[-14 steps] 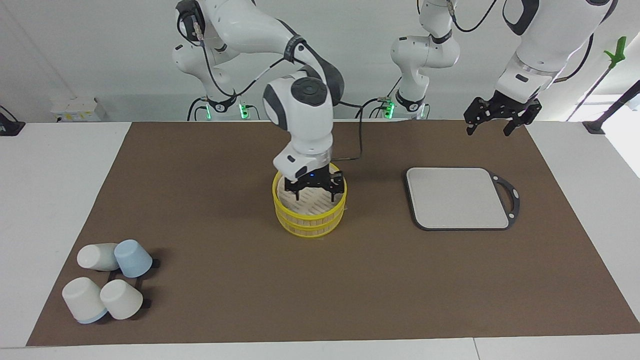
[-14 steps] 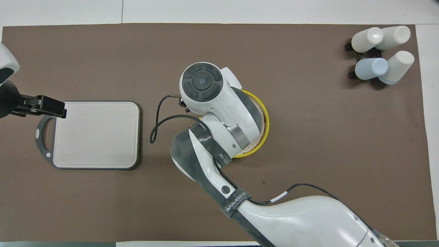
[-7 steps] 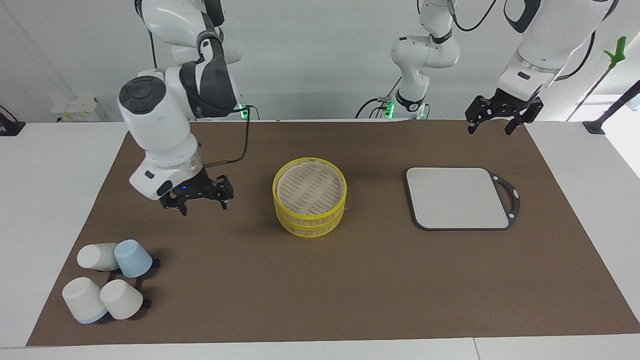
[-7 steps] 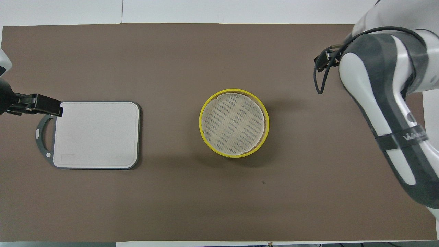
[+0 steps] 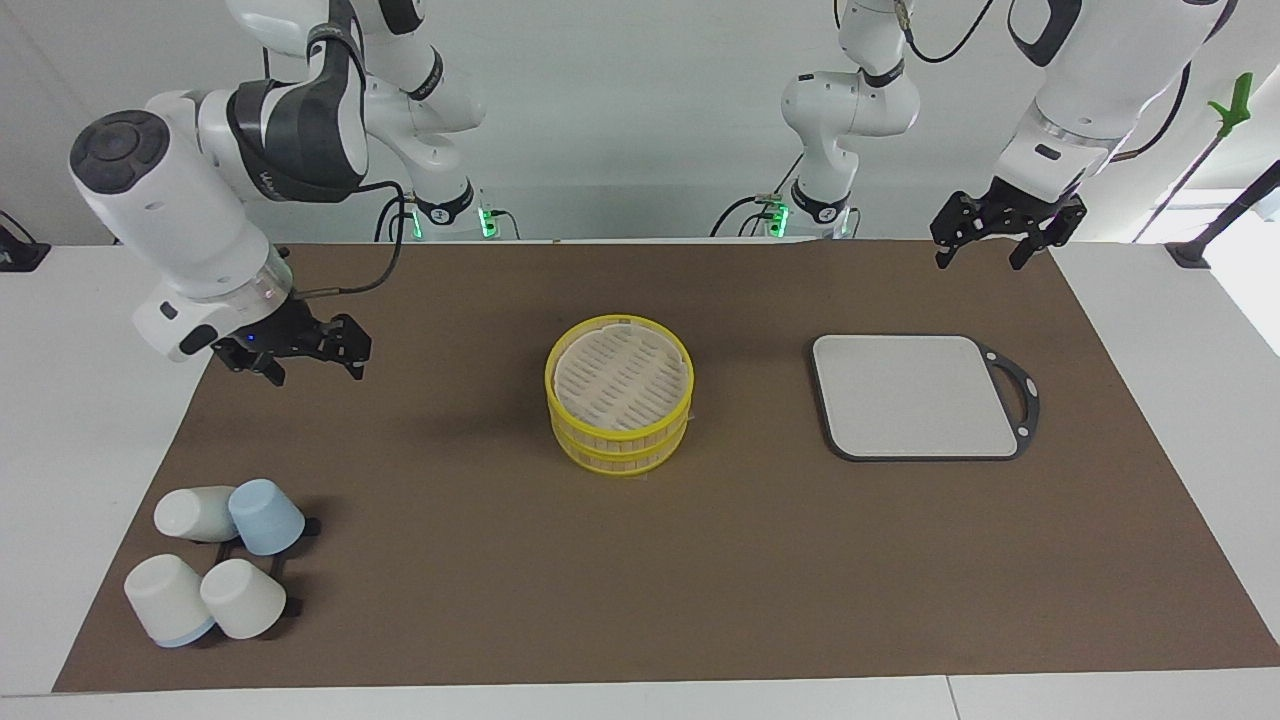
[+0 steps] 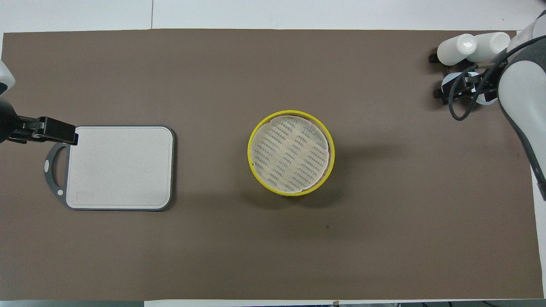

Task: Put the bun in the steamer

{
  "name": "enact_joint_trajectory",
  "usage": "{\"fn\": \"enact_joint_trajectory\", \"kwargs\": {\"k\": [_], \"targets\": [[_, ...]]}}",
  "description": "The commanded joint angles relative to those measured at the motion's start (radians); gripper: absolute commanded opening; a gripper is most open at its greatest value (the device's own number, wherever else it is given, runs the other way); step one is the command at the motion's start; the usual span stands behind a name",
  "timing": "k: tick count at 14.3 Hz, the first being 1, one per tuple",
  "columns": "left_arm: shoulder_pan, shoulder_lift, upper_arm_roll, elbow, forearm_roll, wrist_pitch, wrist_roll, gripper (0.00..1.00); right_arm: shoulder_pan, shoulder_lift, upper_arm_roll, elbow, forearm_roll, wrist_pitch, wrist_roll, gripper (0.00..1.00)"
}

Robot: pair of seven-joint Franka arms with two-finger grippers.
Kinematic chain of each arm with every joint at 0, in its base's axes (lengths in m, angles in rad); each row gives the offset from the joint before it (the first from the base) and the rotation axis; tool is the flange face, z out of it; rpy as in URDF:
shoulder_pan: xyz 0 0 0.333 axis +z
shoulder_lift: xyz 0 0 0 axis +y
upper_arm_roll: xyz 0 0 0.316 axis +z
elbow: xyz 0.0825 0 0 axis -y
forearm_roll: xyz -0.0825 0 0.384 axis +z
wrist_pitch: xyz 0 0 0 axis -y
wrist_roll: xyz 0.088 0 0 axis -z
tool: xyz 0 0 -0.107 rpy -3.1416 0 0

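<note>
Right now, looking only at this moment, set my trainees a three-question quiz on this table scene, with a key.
1. True or false: the steamer has its lid on.
2. What does the left gripper hang over: A the cups, B the mat's edge near the grey board, C the steamer?
3. How many cups sit toward the right arm's end, past the right gripper?

Key: 1 true; 2 B; 3 four. No bun shows.

sitting upright mid-mat: round two-tier steamer (image 5: 619,400), bright yellow rims, yellow walls. showing a pale slatted surface (image 6: 291,153) on top, level with the upper rim. lying between the table's two ends. bun not showing in either view.
</note>
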Motion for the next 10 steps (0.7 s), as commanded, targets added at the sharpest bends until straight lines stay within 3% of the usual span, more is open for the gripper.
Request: {"fn": "enact_joint_trajectory", "kwargs": {"k": [1, 5, 10], "targets": [[0.009, -0.025, -0.005, -0.021, -0.007, -0.01, -0.005, 1.0, -0.022, -0.215, 0.015, -0.293, 0.018, 0.107, 0.002, 1.0], [0.011, -0.025, -0.004, -0.021, -0.007, -0.013, -0.005, 1.0, -0.025, -0.289, 0.015, -0.358, 0.018, 0.092, 0.001, 1.0], [0.009, -0.025, -0.004, -0.021, -0.008, -0.014, -0.031, 1.0, -0.029, -0.278, 0.013, -0.295, 0.002, 0.035, -0.009, 1.0]]}}
